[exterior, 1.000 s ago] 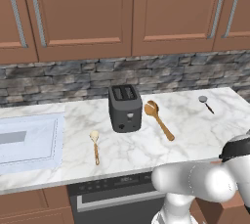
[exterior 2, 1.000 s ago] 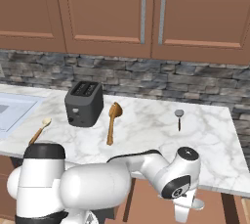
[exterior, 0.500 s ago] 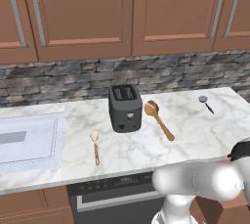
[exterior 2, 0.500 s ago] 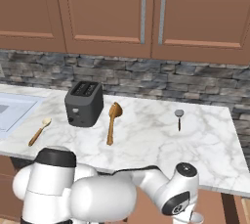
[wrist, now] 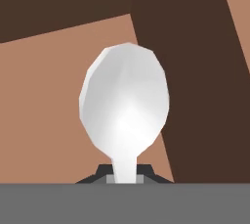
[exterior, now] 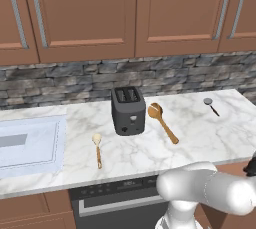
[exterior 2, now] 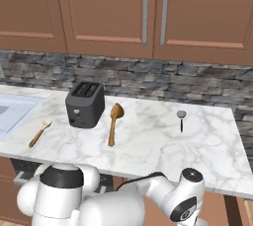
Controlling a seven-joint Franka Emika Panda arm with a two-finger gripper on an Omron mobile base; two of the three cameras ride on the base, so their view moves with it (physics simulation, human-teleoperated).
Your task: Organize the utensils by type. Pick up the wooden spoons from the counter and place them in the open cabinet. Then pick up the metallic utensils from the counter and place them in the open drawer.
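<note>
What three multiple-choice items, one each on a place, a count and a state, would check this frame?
1. Where does the golden-brown wooden spoon lie?
A. in the sink
B. on the counter beside the toaster
C. on a cabinet shelf

2. How many wooden spoons lie on the counter?
A. one
B. two
C. four

3. What is the gripper doing?
A. shut on a metal spoon
B. open above the toaster
C. shut on a wooden spoon

Answers:
1 B: both base views show it on the marble right of the toaster.
2 B: the golden-brown one and the shorter spoon.
3 A: the hand view shows a shiny silver bowl rising from between the fingertips.
</note>
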